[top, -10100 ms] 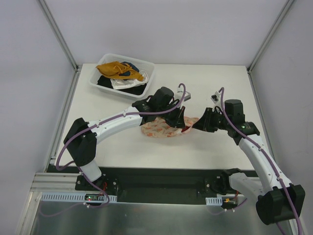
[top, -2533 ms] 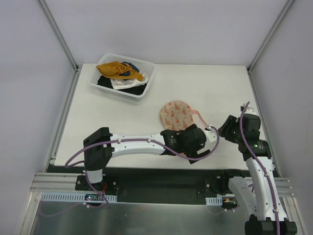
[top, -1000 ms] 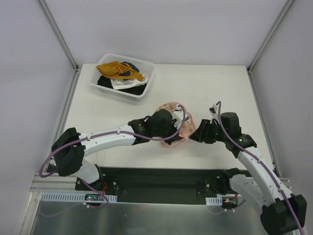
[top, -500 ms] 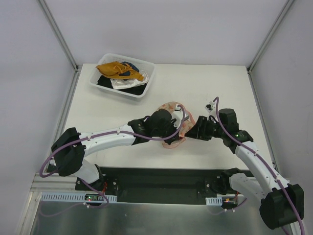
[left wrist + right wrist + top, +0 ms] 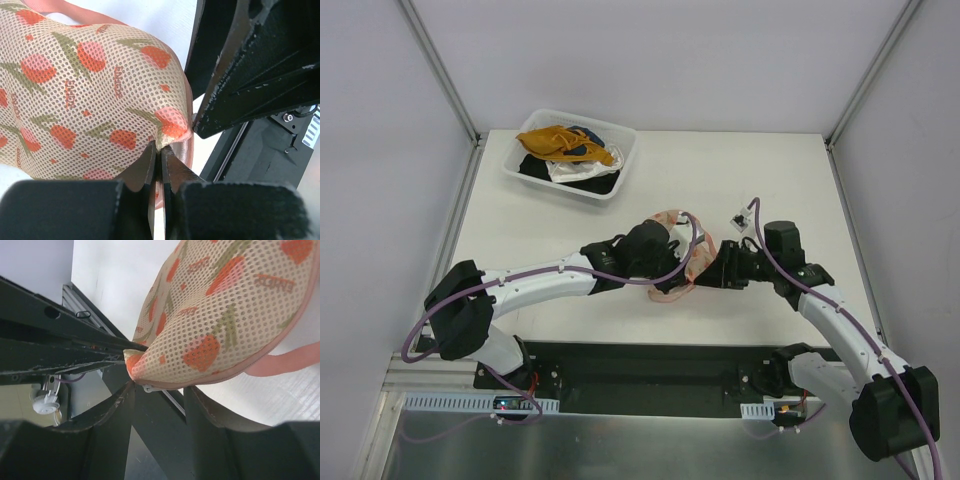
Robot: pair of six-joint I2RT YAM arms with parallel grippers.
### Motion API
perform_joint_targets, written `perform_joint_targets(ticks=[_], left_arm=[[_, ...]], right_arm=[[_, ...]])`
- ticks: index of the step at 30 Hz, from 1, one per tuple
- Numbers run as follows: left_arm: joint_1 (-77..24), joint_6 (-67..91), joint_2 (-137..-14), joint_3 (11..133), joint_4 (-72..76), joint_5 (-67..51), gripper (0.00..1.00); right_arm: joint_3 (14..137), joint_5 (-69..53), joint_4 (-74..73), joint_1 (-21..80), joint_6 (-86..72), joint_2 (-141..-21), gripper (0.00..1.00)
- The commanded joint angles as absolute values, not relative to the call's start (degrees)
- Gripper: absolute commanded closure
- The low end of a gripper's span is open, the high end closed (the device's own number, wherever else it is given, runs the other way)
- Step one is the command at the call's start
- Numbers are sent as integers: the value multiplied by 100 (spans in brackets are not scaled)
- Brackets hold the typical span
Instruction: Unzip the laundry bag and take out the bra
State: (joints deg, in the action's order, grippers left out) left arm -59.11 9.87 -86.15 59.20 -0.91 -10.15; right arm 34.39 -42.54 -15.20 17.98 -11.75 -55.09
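Observation:
The laundry bag, a pale pink mesh pouch with orange-red prints, hangs above the table near the front centre. My left gripper is shut on a fold of the pouch's mesh at its rim. My right gripper is open right under the pouch's rim, one finger on each side of a small white zipper pull. In the top view the right gripper meets the pouch from the right. The bra is hidden.
A clear bin of mustard, white and black clothes stands at the back left. A pink strap hangs from the pouch over the white table. The left gripper's dark fingers lie close beside my right fingers.
My right gripper has moved left up to the pouch's rim, its jaws widening. The left gripper keeps its pinch and has moved a little across and down.

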Motion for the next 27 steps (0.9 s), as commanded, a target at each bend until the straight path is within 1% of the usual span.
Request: perform_joint_targets(ticks=[1, 7, 13, 22, 25, 27], left_arm=[[-5819, 1011, -8517, 6020, 264, -1204, 100], [-5783, 993, -8534, 6038, 264, -1230, 100], [-5757, 993, -8578, 6082, 264, -1309, 100], [-5704, 1028, -8639, 6117, 281, -1468, 100], [-5704, 1037, -8675, 6143, 272, -1538, 100], [-5704, 1046, -8675, 6152, 272, -1564, 100]], right_arm=[[3516, -4869, -1406, 1819, -818, -5520, 53], [3542, -4773, -1538, 1828, -729, -5476, 53], [3568, -4676, -1600, 1819, -642, -5475, 51], [3542, -4439, -1346, 1819, -562, -5669, 53], [3621, -4482, -1275, 1819, -597, -5826, 65], [3700, -4526, -1266, 1819, -598, -5897, 69]])
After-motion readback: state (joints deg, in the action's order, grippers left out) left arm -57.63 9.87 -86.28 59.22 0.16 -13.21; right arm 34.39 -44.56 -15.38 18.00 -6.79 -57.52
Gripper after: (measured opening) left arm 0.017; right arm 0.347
